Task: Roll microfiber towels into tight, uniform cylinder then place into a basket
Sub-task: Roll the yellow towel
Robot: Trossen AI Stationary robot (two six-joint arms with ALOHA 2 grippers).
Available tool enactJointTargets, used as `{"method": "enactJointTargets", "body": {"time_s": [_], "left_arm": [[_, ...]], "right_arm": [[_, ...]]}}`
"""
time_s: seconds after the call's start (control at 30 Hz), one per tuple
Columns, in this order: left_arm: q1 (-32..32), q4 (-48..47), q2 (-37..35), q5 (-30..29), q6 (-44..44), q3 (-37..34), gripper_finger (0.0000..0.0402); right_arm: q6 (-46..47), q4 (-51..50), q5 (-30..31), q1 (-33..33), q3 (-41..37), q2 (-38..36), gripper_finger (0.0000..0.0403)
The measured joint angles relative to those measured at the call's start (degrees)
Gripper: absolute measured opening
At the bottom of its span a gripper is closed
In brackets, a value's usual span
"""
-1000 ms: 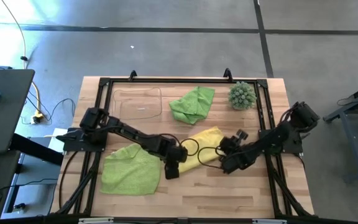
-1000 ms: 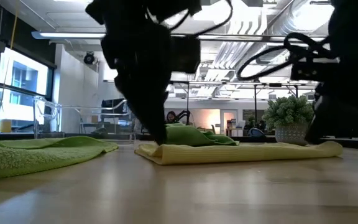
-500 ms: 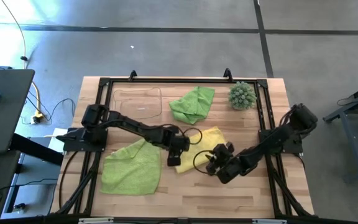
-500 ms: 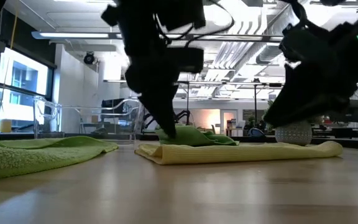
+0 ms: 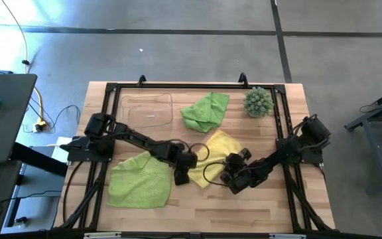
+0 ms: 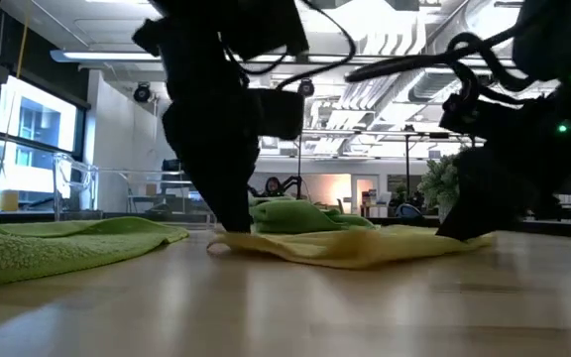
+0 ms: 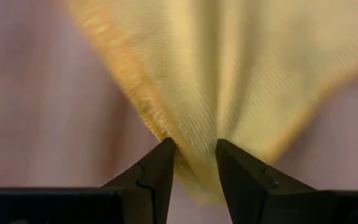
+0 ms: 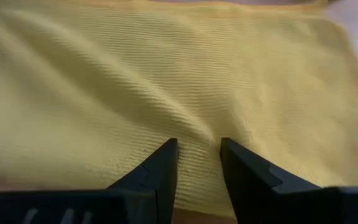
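High view: wooden table [image 5: 257, 206] with a black frame. The yellow towel [image 5: 219, 147] lies near the middle, slightly toward the right, rumpled. The left gripper [image 5: 182, 174] is down at its near-left edge; the right gripper [image 5: 233, 178] is at its near-right edge, the two arms converging on it. One lime green towel [image 5: 140, 180] lies spread flat at the near left, just beside the left gripper; a second lime green towel [image 5: 205, 111] sits bunched at the far middle. The clear basket [image 5: 147, 108] rests at the far left, with nothing in it, well apart from the yellow towel. A spiky green ball plant [image 5: 258, 101] stands at the far right corner. Low view: the yellow towel [image 6: 355, 245] lies rumpled on the table between the two dark arms; the flat green towel [image 6: 57, 243] lies to the side. Left wrist view: the left gripper [image 7: 196, 162] has its fingers part open at a fold of yellow towel [image 7: 229, 68], the cloth fanning out beyond the tips. Right wrist view: the right gripper [image 8: 197, 160] has its fingers part open over a ridge of the yellow towel [image 8: 166, 81], with wrinkles running out beyond the tips.
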Motion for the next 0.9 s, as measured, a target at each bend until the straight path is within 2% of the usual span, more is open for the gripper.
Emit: {"method": "enactJointTargets", "body": {"time_s": [0.13, 0.27, 0.47, 0.6, 0.73, 0.9], "left_arm": [[-3.57, 6.06, 0.45, 2.66, 0.49, 0.28, 0.0113], [-5.64, 6.8, 0.45, -0.71, 5.73, 2.28, 0.0113], [-6.83, 5.86, 0.45, -8.12, 26.48, 3.3, 0.0113], [-7.89, 2.07, 0.45, -11.32, 40.82, 3.27, 0.0113], [-8.88, 1.39, 0.45, -14.08, 49.08, 3.27, 0.0113], [-10.45, 1.56, 1.37, -14.31, 58.67, 3.25, 0.0113]], "right_arm": [[-7.48, -1.52, -1.26, -1.74, -0.11, -1.97, 0.0116], [-13.4, -1.64, -4.71, -1.76, 1.25, -7.04, 0.0116], [-24.23, 0.54, -13.46, 2.8, 2.51, -12.85, 0.0116], [-29.35, 2.24, -14.13, 6.66, 2.48, -12.22, 0.0116], [-31.36, 6.39, -13.27, 8.48, 2.47, -10.1, 0.0117], [-40.6, 16.78, -12.77, 8.67, 2.57, -5.17, 0.0133]]}}
